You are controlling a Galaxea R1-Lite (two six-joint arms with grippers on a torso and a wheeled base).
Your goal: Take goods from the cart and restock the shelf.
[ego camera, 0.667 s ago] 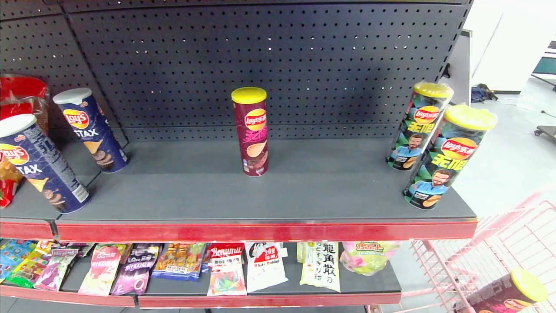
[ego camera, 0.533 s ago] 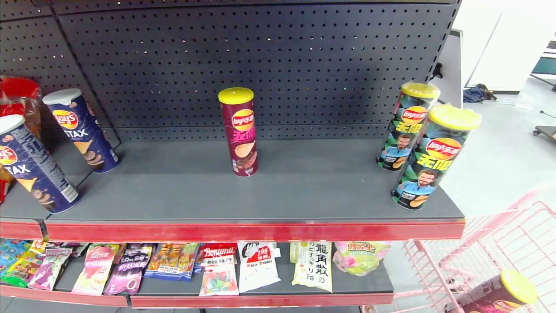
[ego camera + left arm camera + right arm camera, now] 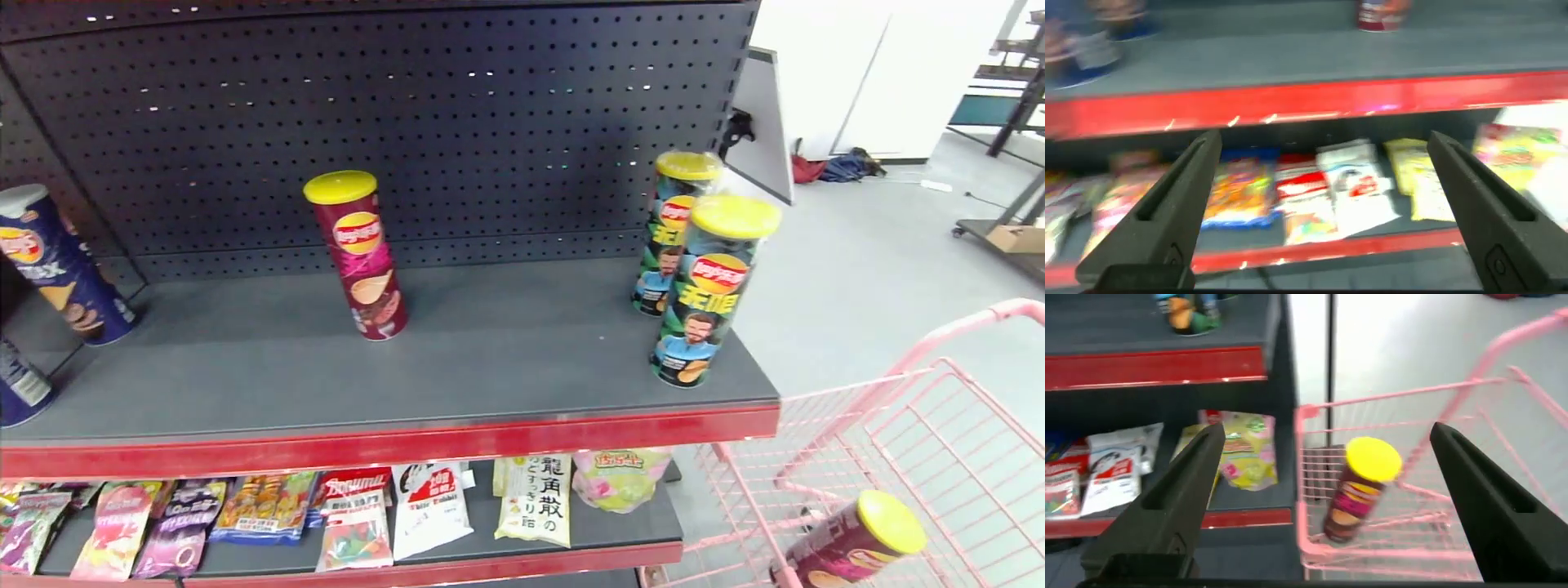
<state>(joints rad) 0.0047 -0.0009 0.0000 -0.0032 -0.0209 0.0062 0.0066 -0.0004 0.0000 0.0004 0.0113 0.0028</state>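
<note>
Right end effector [image 3: 1327, 431] agape; cylindrical can [image 3: 1360, 486] in wire cart [image 3: 1503, 384]

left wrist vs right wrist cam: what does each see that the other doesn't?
Left wrist, not right: the base of a maroon chip can on the upper shelf, and blurred blue cans farther along it.
Right wrist, not left: the pink cart holding a yellow-lidded maroon can, and the base of a green can at the shelf's end.
Both: the red shelf edge, plus a white snack bag and a green-and-pink bag on the lower shelf.
</note>
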